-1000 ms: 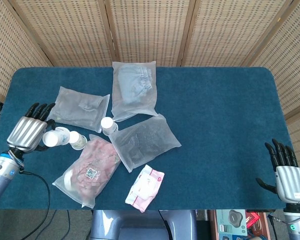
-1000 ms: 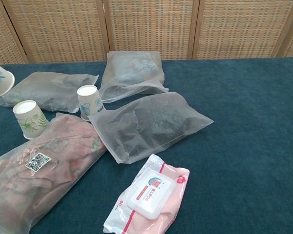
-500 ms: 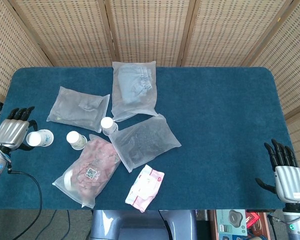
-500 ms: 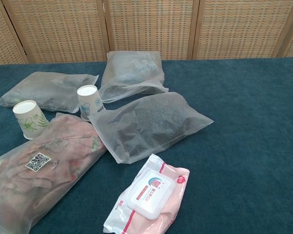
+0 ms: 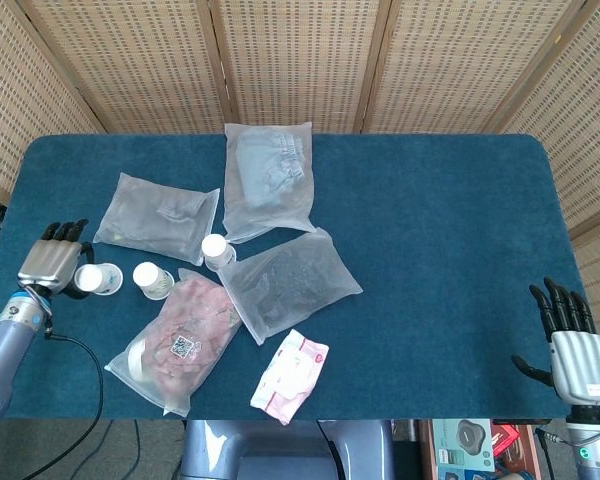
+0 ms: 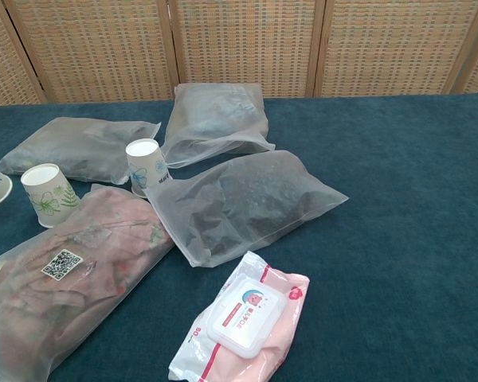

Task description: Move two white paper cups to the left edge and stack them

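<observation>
White paper, a cup (image 5: 98, 278) sits against my left robot hand (image 5: 55, 262) near the worktop's (image 5: 450, 250) left edge, its fingers curled round the cup's far side; whether the grip is firm I cannot tell. It is held rim-down above the table in the chest view, only partly in frame. Just right of it a second cup with a leaf print (image 6: 49, 193) stands upside down, mouth down, touching the pink-filled bag (image 6: 60, 274). My right robot hand (image 5: 570, 335) hangs off the near right corner, fingers spread, holding nothing. Nearest me lies a wet-wipes pack (image 6: 244, 318). Further back a third cup (image 6: 146, 165) stands upside down, wedged between clear bags (image 6: 243, 199), with two more bags (image 5: 268, 178) beyond.
</observation>
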Robot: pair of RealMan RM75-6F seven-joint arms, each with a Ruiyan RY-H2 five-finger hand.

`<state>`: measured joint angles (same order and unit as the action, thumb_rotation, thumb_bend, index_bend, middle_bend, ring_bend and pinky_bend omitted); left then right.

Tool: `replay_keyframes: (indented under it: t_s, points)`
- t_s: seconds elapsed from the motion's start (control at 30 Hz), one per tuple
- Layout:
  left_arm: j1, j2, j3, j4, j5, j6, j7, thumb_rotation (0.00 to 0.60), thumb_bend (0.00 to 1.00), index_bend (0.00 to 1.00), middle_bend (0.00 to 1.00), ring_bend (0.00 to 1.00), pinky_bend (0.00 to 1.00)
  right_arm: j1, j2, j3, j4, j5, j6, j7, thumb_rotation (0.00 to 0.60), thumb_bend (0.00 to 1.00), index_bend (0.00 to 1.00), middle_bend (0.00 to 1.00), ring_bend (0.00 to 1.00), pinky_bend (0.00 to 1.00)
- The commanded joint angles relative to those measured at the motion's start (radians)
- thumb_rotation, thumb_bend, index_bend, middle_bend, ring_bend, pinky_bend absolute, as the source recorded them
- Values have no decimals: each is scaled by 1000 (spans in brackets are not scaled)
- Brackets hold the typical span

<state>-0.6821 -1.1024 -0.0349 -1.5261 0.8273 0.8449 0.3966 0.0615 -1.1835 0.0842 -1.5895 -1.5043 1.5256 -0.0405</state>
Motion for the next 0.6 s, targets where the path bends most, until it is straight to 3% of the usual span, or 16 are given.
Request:
replay_keyframes:
  t_s: [0.03,0.6]
  points:
    - [-19,-21,-8,4,-40,-15,22,600,168,465,0,0,0,0,0,1,0,0,0,1,600,93,0,0,0,0]
    - [-78,-125,2,72,-205,-10,132,600,169,465,0,0,0,0,4,2,1,0,2,16,600,94,0,0,0,0]
